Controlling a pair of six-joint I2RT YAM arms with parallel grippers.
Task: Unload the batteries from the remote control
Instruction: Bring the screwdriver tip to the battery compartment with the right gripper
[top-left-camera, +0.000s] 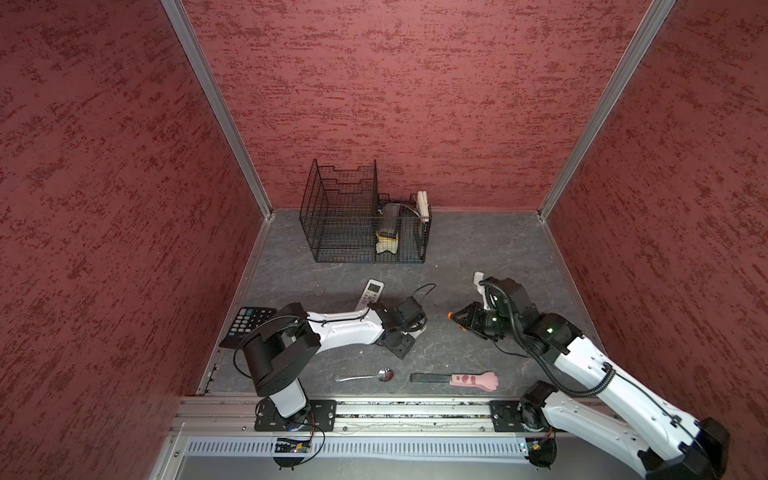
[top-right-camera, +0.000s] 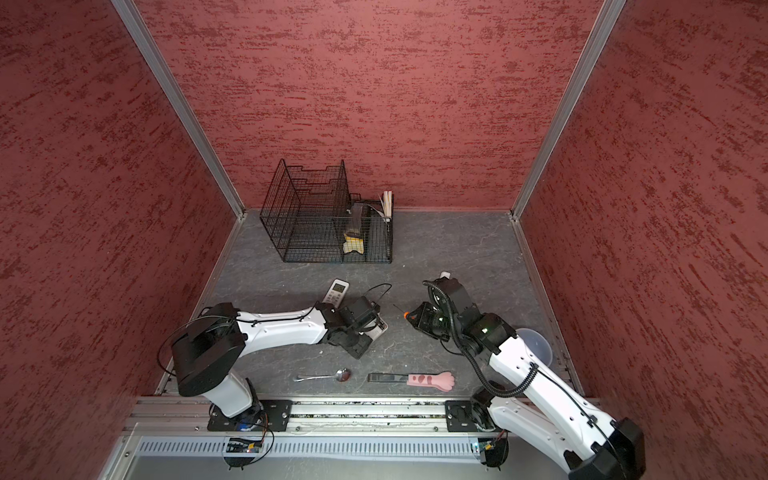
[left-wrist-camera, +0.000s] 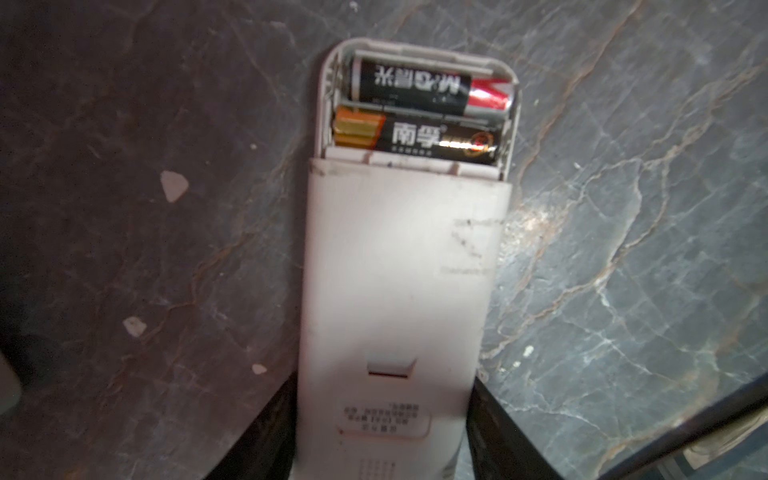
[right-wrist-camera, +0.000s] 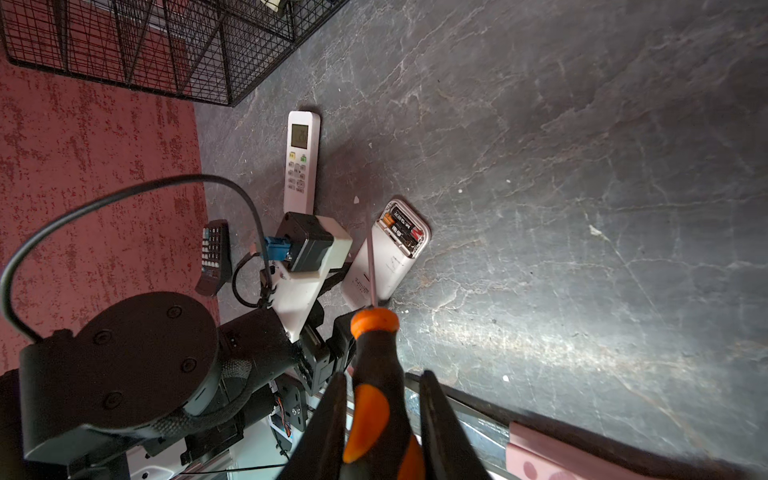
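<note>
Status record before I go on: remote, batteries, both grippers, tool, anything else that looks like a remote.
remote: white, face down, battery bay open
red-ended battery: seated in the bay
gold-ended battery: seated beside it
left gripper: jaws flank the remote's body; grip unconfirmed
right gripper: shut on screwdriver, shaft aimed at the remote, tip short of it
second remote: face up, not held
</note>
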